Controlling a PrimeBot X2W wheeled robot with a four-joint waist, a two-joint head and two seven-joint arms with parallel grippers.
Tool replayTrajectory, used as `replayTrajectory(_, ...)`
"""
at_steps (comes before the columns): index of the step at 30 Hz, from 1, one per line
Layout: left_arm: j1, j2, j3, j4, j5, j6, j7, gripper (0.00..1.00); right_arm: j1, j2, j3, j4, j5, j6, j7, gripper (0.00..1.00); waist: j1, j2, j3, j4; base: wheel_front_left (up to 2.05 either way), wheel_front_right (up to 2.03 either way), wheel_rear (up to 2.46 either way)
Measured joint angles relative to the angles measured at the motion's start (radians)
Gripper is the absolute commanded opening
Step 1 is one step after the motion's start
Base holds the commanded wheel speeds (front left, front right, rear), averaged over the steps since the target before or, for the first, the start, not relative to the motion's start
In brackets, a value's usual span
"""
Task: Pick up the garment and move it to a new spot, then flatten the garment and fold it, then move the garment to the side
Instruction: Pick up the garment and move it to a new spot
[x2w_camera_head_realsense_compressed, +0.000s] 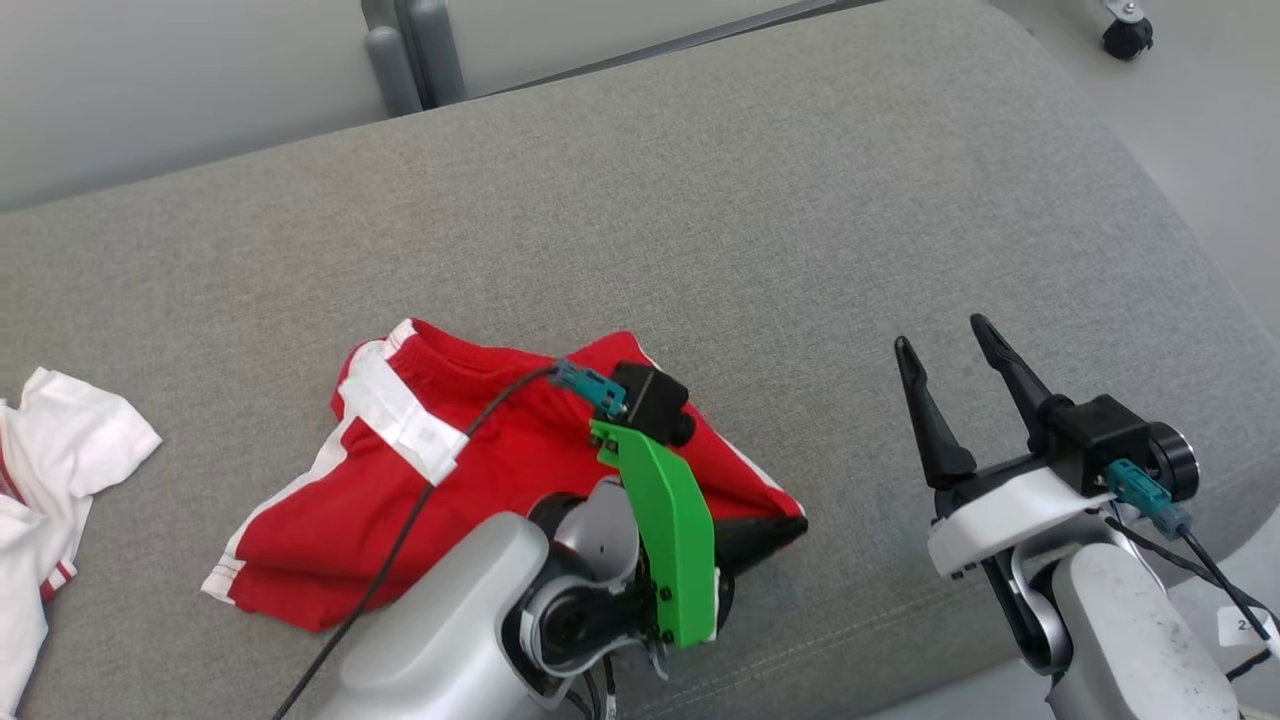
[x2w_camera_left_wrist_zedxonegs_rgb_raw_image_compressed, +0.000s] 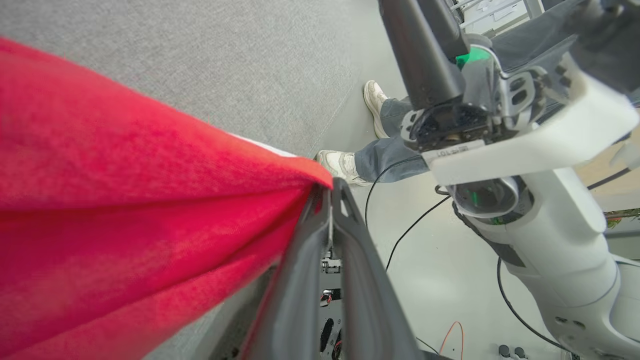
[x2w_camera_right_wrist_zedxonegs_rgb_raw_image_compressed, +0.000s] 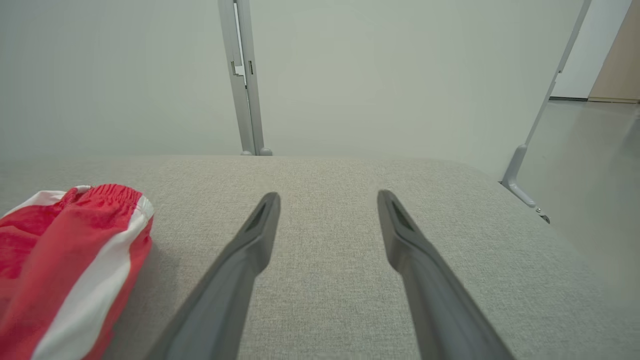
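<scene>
- 9 o'clock edge, head view: white garment (x2w_camera_head_realsense_compressed: 60, 470) with red trim, crumpled on the grey cushion (x2w_camera_head_realsense_compressed: 700, 200), apart from everything else.
- 7 o'clock of centre: red shorts (x2w_camera_head_realsense_compressed: 520, 470) with white side stripes. They are partly lifted off the cushion, their right side held up by the left claw, the elastic waistband toward 11 o'clock and the hem toward 8 o'clock. A black cable (x2w_camera_head_realsense_compressed: 400, 540) runs across them to the left wrist.
- 6 o'clock: left claw (x2w_camera_head_realsense_compressed: 775, 535), partly hidden under a green bracket (x2w_camera_head_realsense_compressed: 665, 520). Its fingers are pressed together, pinching the corner of the shorts at their 3 o'clock end.
- Left wrist view agrees: the left claw (x2w_camera_left_wrist_zedxonegs_rgb_raw_image_compressed: 330, 197) has its tips closed on a peak of the red shorts (x2w_camera_left_wrist_zedxonegs_rgb_raw_image_compressed: 125, 200). The fabric is drawn into taut folds toward the tips, at the cushion's edge.
- At 1 o'clock of those tips are a person's pale shoes (x2w_camera_left_wrist_zedxonegs_rgb_raw_image_compressed: 345, 162) and jeans (x2w_camera_left_wrist_zedxonegs_rgb_raw_image_compressed: 390, 155), on the floor.
- 4 o'clock, head view: right claw (x2w_camera_head_realsense_compressed: 942, 335), well apart from the shorts, fingers spread and pointing toward 12 o'clock.
- Right wrist view: right claw (x2w_camera_right_wrist_zedxonegs_rgb_raw_image_compressed: 328, 196) is wide over bare cushion (x2w_camera_right_wrist_zedxonegs_rgb_raw_image_compressed: 325, 275), with the shorts (x2w_camera_right_wrist_zedxonegs_rgb_raw_image_compressed: 30, 250) at 8 o'clock.
- 1 o'clock corner, head view: a black caster (x2w_camera_head_realsense_compressed: 1127, 35) on the floor.
</scene>
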Motion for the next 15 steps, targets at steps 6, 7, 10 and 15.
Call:
replayTrajectory(6, 0.036, 0.002, -0.046, 0.002, 0.006, 0.033, -0.037, 0.0, 0.032, -0.015, -0.015, -0.003, 0.001, 0.0, 0.0, 1.0, 0.0, 0.0, -0.015, 0.036, 0.0, 0.0, 0.0)
replayTrajectory(7, 0.036, 0.002, -0.048, 0.003, 0.012, 0.04, -0.047, 0.0, 0.032, -0.013, -0.014, -0.004, 0.001, 0.0, 0.0, 1.0, 0.0, 0.0, -0.016, 0.043, 0.0, 0.0, 0.0)
replayTrajectory(10, 0.036, 0.002, -0.049, 0.016, 0.032, 0.053, -0.082, 1.0, 0.032, -0.008, -0.01, -0.005, 0.001, 0.002, 0.0, 1.0, 0.0, 0.0, -0.016, 0.062, 0.0, 0.0, 0.0)
replayTrajectory(15, 0.035, 0.007, -0.081, 0.044, 0.093, 0.07, -0.101, 1.0, 0.032, 0.001, 0.006, -0.005, 0.0, 0.011, 0.0, 1.0, 0.0, 0.0, -0.013, 0.08, 0.0, 0.0, 0.0)
